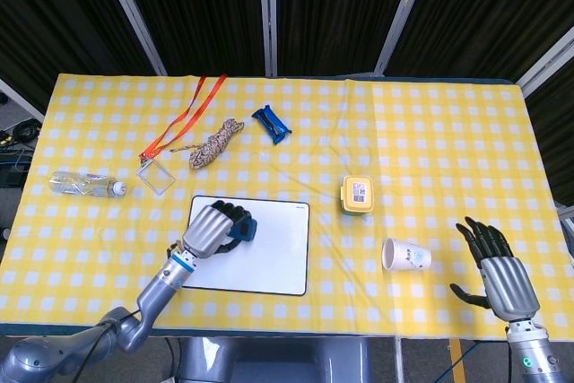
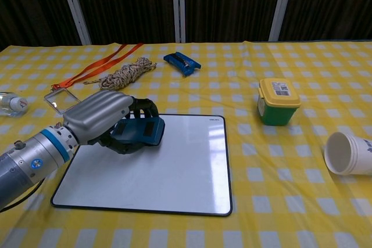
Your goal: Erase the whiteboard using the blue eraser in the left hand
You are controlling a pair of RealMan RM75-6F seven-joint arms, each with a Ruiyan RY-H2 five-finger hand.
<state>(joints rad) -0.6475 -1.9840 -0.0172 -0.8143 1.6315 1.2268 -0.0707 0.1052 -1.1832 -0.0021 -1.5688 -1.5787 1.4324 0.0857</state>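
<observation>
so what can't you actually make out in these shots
- Underside of the blue eraser: hidden by the left hand, both views, so contact with the whiteboard is unclear.
- Water bottle: cut off by the chest view's left edge.
- Right hand: outside the chest view.
- Paper cup print: too small.

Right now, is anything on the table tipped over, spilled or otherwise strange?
Two things lie on their sides: the paper cup right of the table's middle and the water bottle at far left. No spill is visible near either.
</observation>
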